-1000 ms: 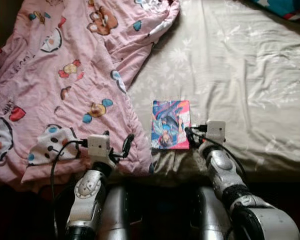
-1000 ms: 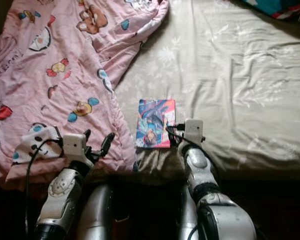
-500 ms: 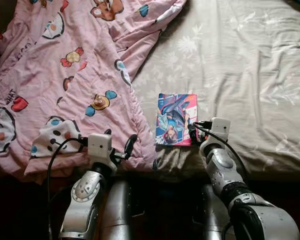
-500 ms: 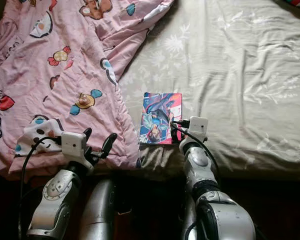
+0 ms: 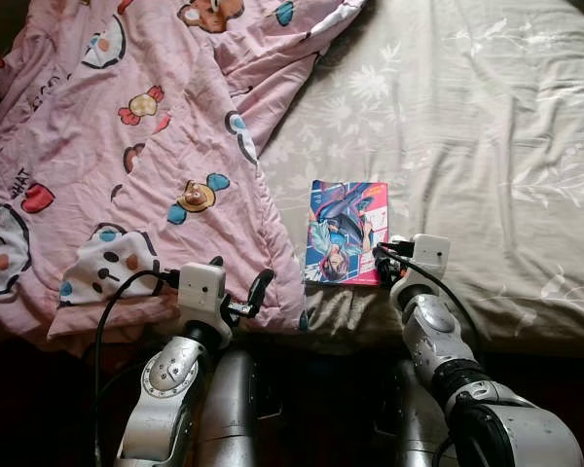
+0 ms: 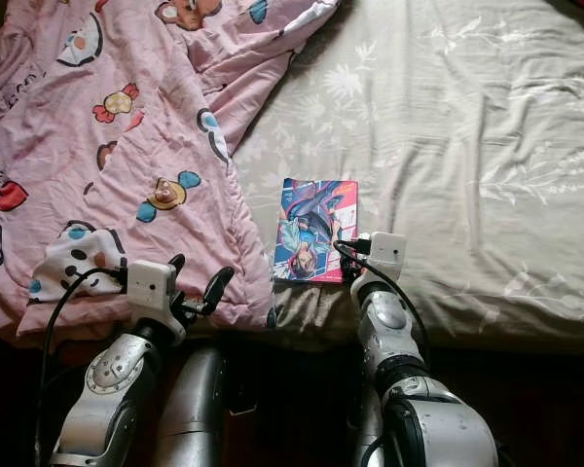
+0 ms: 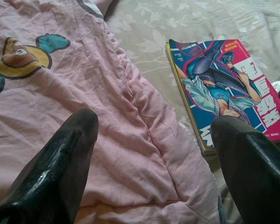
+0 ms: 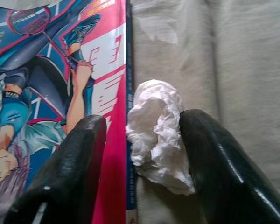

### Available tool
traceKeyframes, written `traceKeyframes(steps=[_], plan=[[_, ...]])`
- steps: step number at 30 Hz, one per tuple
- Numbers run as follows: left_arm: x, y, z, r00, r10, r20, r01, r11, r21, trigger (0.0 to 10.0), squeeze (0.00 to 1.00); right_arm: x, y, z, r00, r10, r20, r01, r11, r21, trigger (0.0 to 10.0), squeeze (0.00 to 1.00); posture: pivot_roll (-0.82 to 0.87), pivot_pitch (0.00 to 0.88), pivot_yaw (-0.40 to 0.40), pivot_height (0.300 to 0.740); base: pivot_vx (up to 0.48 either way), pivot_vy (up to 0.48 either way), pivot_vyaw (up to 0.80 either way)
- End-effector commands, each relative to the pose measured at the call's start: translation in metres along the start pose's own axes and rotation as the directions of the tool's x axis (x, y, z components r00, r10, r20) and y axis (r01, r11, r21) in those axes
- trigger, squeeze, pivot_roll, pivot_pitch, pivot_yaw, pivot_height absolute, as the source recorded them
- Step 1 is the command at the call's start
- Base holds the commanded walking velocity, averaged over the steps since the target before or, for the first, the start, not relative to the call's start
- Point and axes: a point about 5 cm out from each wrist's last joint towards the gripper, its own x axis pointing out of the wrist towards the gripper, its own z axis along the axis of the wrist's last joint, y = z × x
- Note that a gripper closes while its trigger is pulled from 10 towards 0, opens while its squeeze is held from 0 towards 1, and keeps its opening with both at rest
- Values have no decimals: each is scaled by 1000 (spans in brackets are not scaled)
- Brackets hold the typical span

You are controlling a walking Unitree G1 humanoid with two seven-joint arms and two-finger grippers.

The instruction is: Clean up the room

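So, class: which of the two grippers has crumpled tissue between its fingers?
The right gripper: white crumpled tissue sits between its fingers beside the book. The left gripper hovers over pink quilt.

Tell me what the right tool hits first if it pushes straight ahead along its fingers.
Most likely the crumpled white tissue, which lies on the bed sheet between the right tool's open fingers, right beside the comic book's edge. One finger would probably slide over the book cover.

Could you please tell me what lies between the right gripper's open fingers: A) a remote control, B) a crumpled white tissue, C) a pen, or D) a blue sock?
B: the right wrist view shows a crumpled white tissue between the right gripper fingers, beside the comic book on the bed sheet.
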Motion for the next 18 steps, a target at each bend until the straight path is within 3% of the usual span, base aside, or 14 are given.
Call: traceKeyframes(steps=[1, 18], plan=[[-7, 4, -5, 999, 16, -32, -15, 1000, 10, 10000, 0, -6, -3, -17, 998, -17, -56, 18, 1000, 17, 0, 0, 78, 492, 123, 616, 0, 0, 0], [-4, 2, -6, 999, 10, -39, -9, 1000, 11, 10000, 0, -9, -9, -23, 996, -50, -70, 51, 999, 11, 0, 0, 73, 476, 121, 616, 0, 0, 0]])
